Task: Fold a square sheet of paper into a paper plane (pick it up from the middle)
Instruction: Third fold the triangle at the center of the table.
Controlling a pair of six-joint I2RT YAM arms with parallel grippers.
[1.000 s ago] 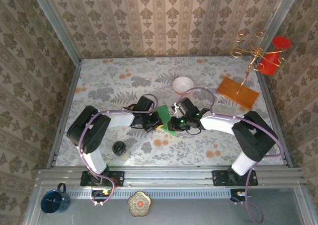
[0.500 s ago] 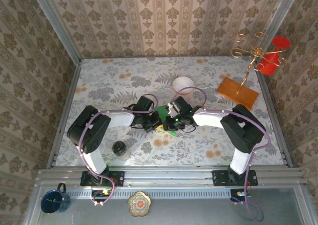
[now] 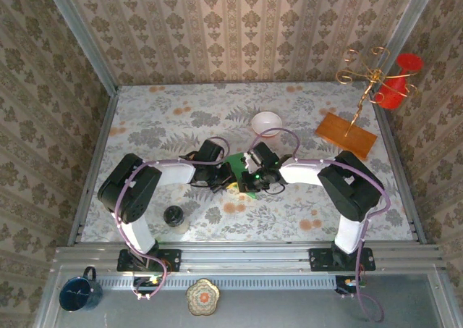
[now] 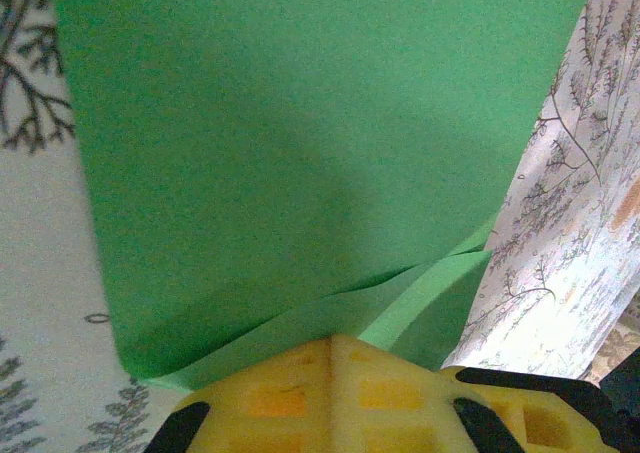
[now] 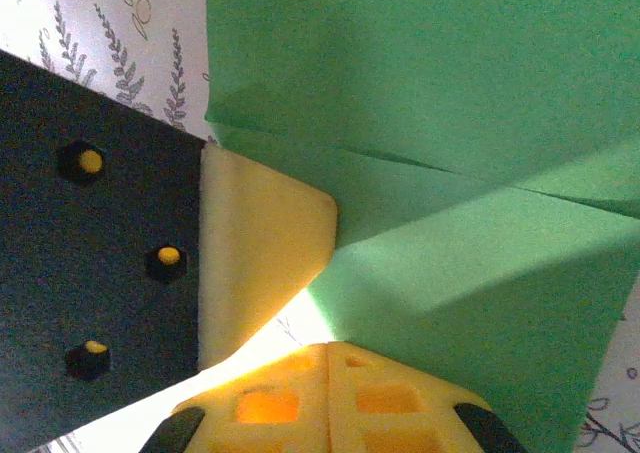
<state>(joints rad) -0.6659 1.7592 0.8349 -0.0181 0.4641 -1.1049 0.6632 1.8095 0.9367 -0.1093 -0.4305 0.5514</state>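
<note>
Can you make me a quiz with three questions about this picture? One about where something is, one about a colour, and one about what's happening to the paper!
1. Where is the white bowl?
A) Farther back on the table than the green paper
B) Nearer the arms' bases than the paper
C) Underneath the paper

2. What colour are the fingers pinching the paper?
A) Yellow
B) Red
C) White

3. How is the paper right now?
A) Lying flat and untouched
B) Folded and pinched by the left gripper and the right gripper
C) Crumpled into a ball in the bowl

Answers:
1. A, because the top view shows the bowl beyond the paper.
2. A, because both wrist views show yellow fingers.
3. B, because the wrist views show creased layers clamped at the fingers.
</note>
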